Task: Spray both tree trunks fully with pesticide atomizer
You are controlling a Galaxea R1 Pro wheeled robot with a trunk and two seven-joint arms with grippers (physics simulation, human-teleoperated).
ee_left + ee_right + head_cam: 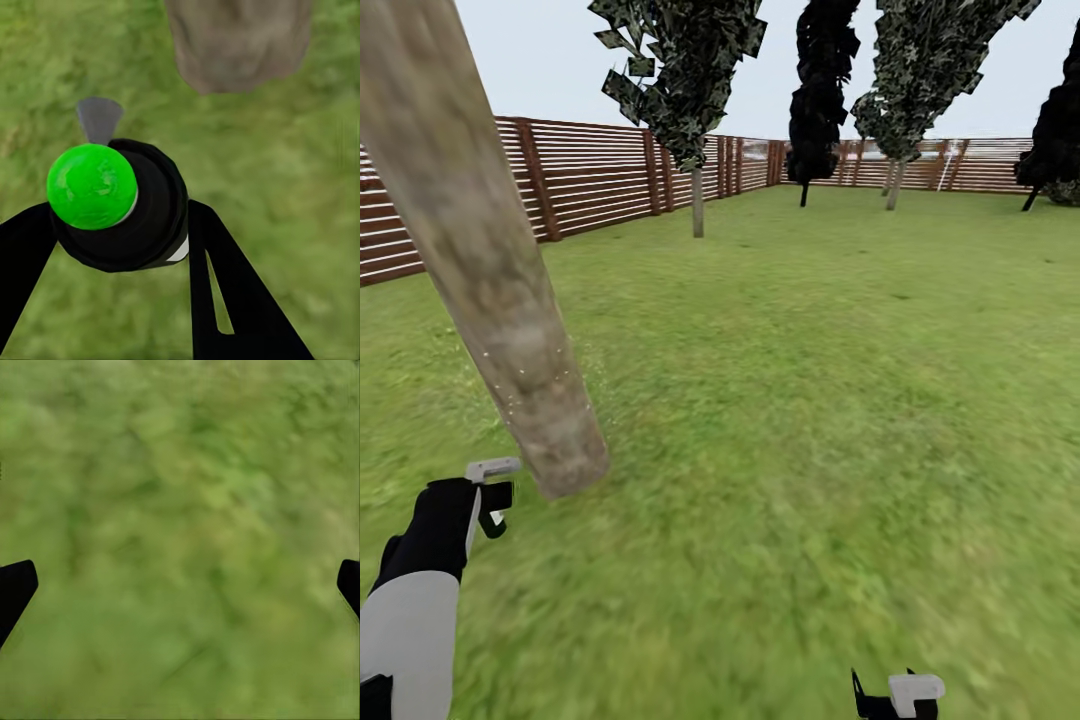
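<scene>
Now the left gripper (120,225) holds the pesticide atomizer (112,202) just beside the tree trunk (490,270).
Its jaws pinch the black bottle above the grass floor (810,400); white pesticide (520,385) specks dot the trunk; the right gripper (180,585) hangs with jaws spread.

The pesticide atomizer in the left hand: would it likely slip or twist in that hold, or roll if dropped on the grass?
The pesticide atomizer looks rigid, smooth and round, so it could plausibly twist between the left hand fingers, which meet only its curved sides. Being small and slim, it probably weighs little. Dropped, it would likely roll little on the grass.
</scene>
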